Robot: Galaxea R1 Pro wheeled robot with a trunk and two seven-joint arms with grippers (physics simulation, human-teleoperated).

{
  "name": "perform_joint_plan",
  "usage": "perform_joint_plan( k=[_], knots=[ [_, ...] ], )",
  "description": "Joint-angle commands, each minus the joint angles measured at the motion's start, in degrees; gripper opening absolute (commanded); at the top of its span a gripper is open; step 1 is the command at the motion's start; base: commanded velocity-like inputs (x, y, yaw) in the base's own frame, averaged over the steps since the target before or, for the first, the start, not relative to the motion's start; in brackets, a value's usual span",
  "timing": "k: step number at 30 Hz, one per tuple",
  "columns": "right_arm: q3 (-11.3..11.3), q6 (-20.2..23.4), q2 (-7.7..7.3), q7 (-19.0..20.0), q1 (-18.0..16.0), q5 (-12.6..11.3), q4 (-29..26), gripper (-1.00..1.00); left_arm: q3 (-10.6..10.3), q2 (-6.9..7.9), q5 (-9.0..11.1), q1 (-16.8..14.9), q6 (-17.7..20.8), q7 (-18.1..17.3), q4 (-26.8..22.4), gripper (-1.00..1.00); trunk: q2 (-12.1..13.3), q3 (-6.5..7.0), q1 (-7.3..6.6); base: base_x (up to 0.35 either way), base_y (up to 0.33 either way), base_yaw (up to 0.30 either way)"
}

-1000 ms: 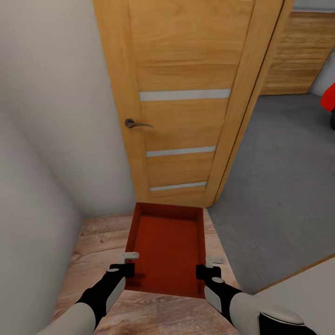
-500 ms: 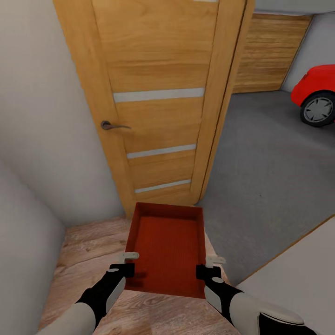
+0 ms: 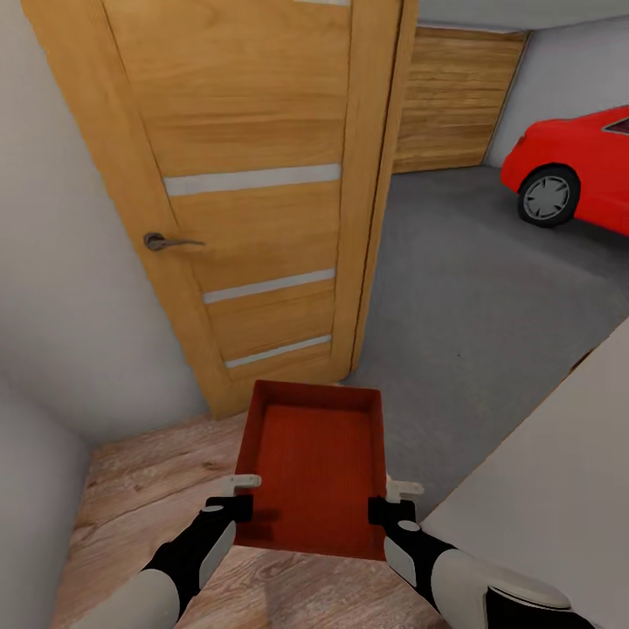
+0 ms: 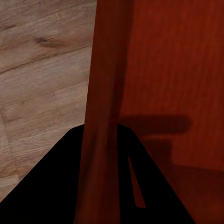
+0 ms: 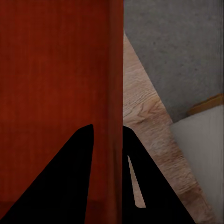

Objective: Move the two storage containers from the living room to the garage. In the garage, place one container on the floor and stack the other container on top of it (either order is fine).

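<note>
One orange-red storage container (image 3: 313,459) hangs level in front of me, above the light wood-plank floor (image 3: 140,476) of the hallway. My left gripper (image 3: 238,496) is shut on its left wall and my right gripper (image 3: 390,500) on its right wall, both near the corners closest to me. The left wrist view shows the left wall (image 4: 105,88) passing between the dark fingers (image 4: 60,177) of the left gripper (image 4: 100,133). In the right wrist view the right wall (image 5: 115,70) runs between the fingers of the right gripper (image 5: 108,130). Beyond the doorway lies the garage's dark grey floor (image 3: 472,288).
An open wooden door (image 3: 245,192) with a lever handle (image 3: 162,241) stands just ahead on the left. A red car (image 3: 577,166) is parked at the garage's right, to the right of a wooden-slat door (image 3: 450,96). A pale wall (image 3: 542,489) closes in at lower right.
The whole view has swung right: the door slid left in the picture and the red car came into sight. The container stays held the same way in both grippers.
</note>
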Motion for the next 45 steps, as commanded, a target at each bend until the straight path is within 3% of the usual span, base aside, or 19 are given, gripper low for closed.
perform_joint_plan(
  k=[1,17,45],
  knots=[
    [0.90,-0.04,-0.08,-0.18,-0.01,-0.75,1.03,-1.00,0.57,2.46,-0.26,-0.07,-0.14,0.81,-2.83,-1.00,-0.05,-0.06,0.01,0.000,0.000,-0.031],
    [0.94,-0.04,-0.03,-0.19,-0.01,-0.75,1.03,-1.00,0.57,2.46,-0.26,-0.07,-0.08,0.63,-2.94,-1.00,-0.05,-0.06,0.01,0.181,0.164,-0.021],
    [0.91,-0.04,-0.03,-0.15,-0.01,-0.75,1.03,-1.00,0.56,2.46,-0.27,-0.07,-0.09,0.63,-2.92,-1.00,-0.05,-0.06,0.01,0.229,0.196,-0.270]
  ],
)
